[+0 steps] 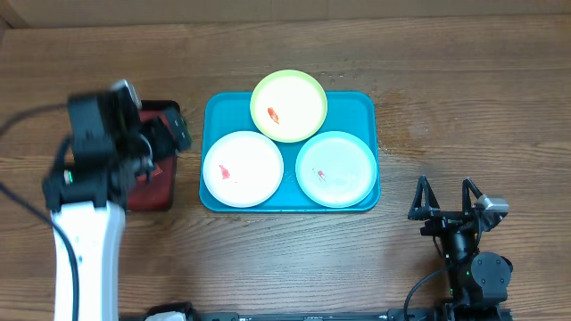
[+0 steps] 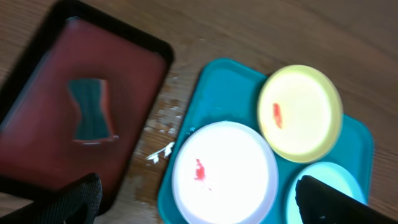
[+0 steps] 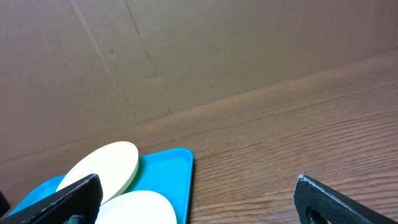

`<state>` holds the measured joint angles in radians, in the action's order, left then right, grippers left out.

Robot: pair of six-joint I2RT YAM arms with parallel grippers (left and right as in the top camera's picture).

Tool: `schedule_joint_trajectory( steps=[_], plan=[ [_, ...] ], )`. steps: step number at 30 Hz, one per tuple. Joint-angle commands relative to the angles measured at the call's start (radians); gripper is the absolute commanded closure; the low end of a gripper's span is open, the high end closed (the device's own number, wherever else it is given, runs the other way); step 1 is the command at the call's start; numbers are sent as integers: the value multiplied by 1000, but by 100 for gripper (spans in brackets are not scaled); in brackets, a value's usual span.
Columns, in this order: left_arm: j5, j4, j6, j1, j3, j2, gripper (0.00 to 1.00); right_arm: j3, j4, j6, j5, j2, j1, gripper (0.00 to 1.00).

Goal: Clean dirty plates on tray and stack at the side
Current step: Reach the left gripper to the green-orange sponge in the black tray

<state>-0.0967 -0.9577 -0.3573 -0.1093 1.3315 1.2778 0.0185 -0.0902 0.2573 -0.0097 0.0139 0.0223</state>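
Observation:
The teal tray (image 1: 357, 109) holds three plates: yellow-green (image 1: 288, 105) at the back, white (image 1: 243, 169) front left, pale mint (image 1: 336, 169) front right, each with a red smear. My left gripper (image 1: 168, 134) is open and empty, above the dark red tray, left of the teal tray. In the left wrist view, the gripper (image 2: 196, 193) spans the white plate (image 2: 225, 174), with the yellow-green plate (image 2: 300, 113), the mint plate (image 2: 326, 171) and the tray (image 2: 217, 87) beyond. My right gripper (image 1: 444, 201) is open and empty, above the table right of the tray.
A dark red tray (image 2: 43, 74) left of the teal tray holds a teal and orange sponge (image 2: 92, 111). White crumbs (image 2: 163, 118) lie on the wood between the trays. The right wrist view shows the tray corner (image 3: 165, 168), two plates and a cardboard wall (image 3: 186, 50).

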Motion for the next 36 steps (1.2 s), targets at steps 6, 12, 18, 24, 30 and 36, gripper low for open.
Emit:
schedule_joint_trajectory(
  steps=[6, 12, 18, 24, 30, 36],
  plan=[
    [253, 26, 36, -10, 136, 209, 0, -10, 6, -6, 9, -9, 5, 0],
    [372, 119, 36, -26, 136, 338, 0, -10, 6, -6, 9, -9, 5, 0],
    [359, 161, -19, -92, 136, 455, 0, -10, 6, -6, 9, -9, 5, 0],
    [330, 189, -32, -166, 136, 566, 0, -10, 6, -6, 9, -9, 5, 0],
    [222, 179, -31, -201, 136, 677, 0, -10, 6, -6, 9, -9, 5, 0],
    [124, 177, 38, -202, 136, 764, 8, -10, 6, -6, 9, -9, 5, 0]
  ],
)
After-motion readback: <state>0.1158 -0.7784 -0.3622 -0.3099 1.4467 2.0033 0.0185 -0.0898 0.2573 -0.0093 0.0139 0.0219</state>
